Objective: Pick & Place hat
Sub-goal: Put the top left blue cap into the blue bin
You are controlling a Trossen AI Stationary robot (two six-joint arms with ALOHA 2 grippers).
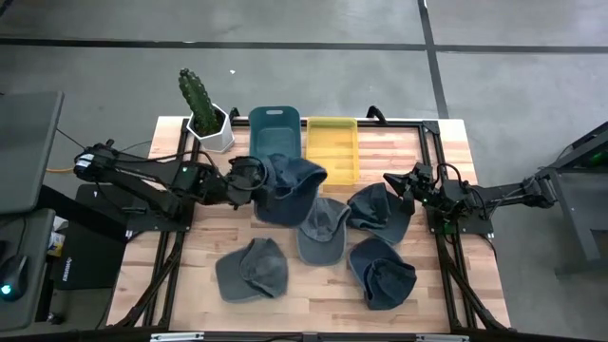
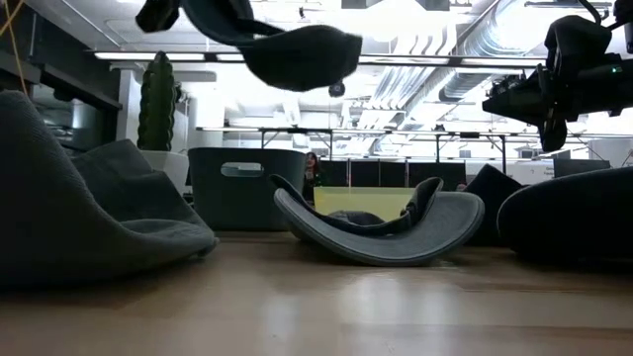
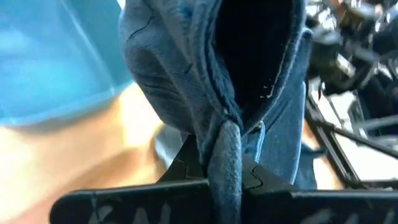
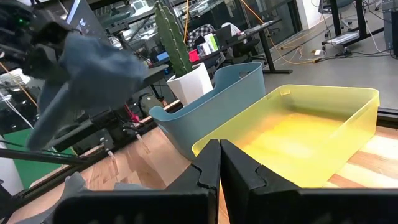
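Left of centre in the overhead frame, the left gripper (image 1: 249, 177) is clamped on a dark blue hat (image 1: 288, 182), holding it in the air beside the teal bin (image 1: 274, 128). At right, the right gripper (image 1: 399, 184) hangs over the table with fingers pressed together, holding nothing. Four more hats (image 1: 324, 231) lie on the wooden table (image 1: 446, 142).

teal bin (image 1: 272, 122): near end hidden by held hat (image 1: 290, 182) | left pincer (image 3: 227, 163): fingertips buried in cloth
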